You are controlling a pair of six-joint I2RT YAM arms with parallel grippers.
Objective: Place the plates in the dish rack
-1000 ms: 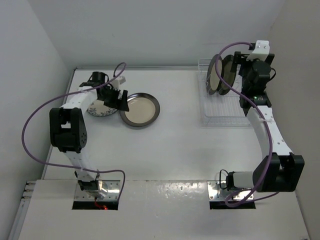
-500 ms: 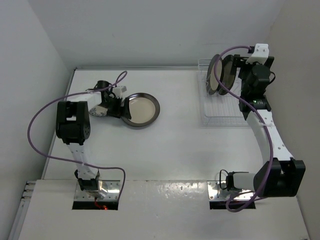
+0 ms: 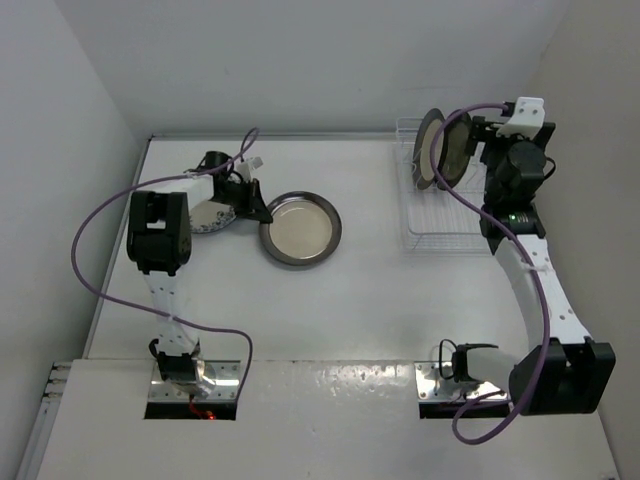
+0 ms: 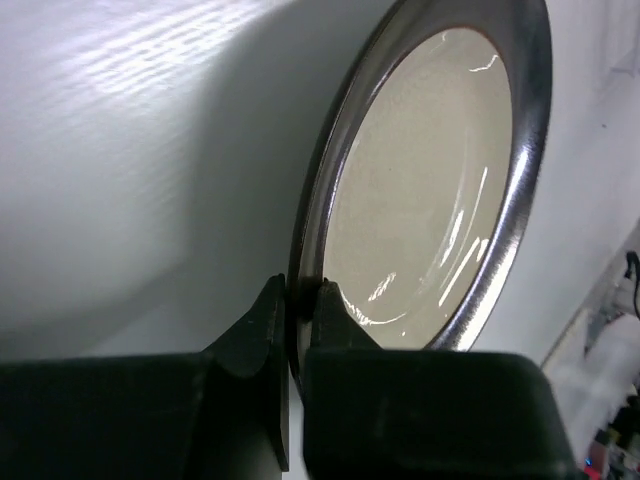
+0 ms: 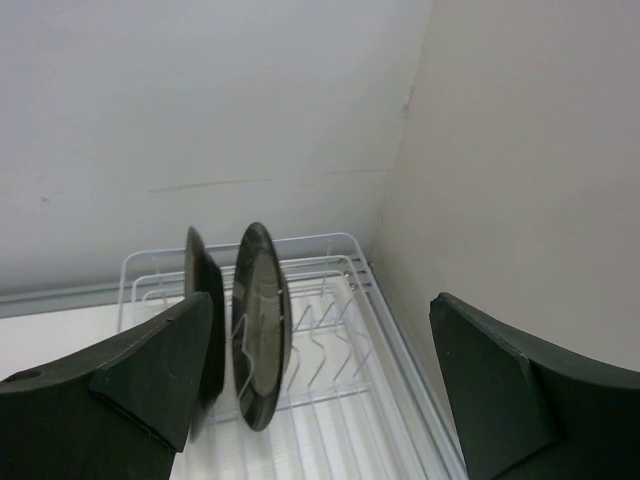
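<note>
A cream plate with a dark rim (image 3: 300, 228) lies on the table left of centre. My left gripper (image 4: 297, 295) is shut on its left rim, one finger above and one below the edge. In the top view a white plate with a blue floral rim (image 3: 207, 218) lies just left of it, partly hidden by the left arm. Two dark-rimmed plates (image 5: 205, 300) (image 5: 262, 325) stand upright in the far end of the white wire dish rack (image 5: 360, 340). My right gripper (image 5: 320, 390) hangs open above the rack, near the plates, holding nothing.
The rack (image 3: 445, 225) sits at the back right, close to the right wall (image 5: 520, 150) and the back wall. Purple cables loop from both arms. The arm bases are bolted at the near table edge (image 3: 320, 365).
My left gripper has moved right from over the floral plate, closed on the dark-rimmed plate's rim, and the plate has shifted slightly right. The right arm has drawn back a little from the racked plates.
</note>
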